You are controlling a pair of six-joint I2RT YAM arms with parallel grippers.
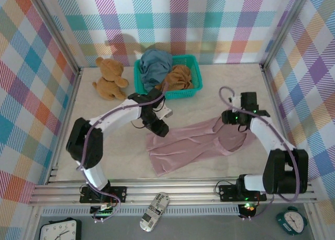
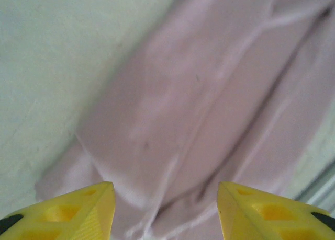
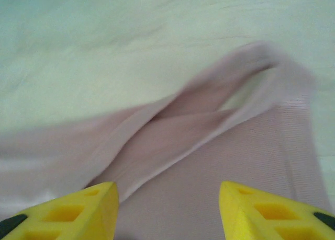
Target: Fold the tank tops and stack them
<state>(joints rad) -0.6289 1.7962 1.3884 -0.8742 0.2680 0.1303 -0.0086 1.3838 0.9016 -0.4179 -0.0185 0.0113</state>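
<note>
Yellow left fingers (image 2: 73,211) and right fingers (image 3: 267,211) stood spread apart, empty, above the dusty pink tank top (image 1: 193,143), rumpled on the desk (image 1: 104,156) and seemingly unfolded; the slate blue top (image 1: 154,62) and ochre top (image 1: 180,77) waited in the teal basket (image 1: 178,93), nothing stacked

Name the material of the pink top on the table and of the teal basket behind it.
The pink tank top looks like soft, matte knit cloth, perhaps jersey: it lies in limp folds, and the right wrist view hints at fine ribbing. The teal basket is probably moulded plastic: its colour is even, its walls hold a straight shape and they seem to be open mesh, though that detail is small.
</note>
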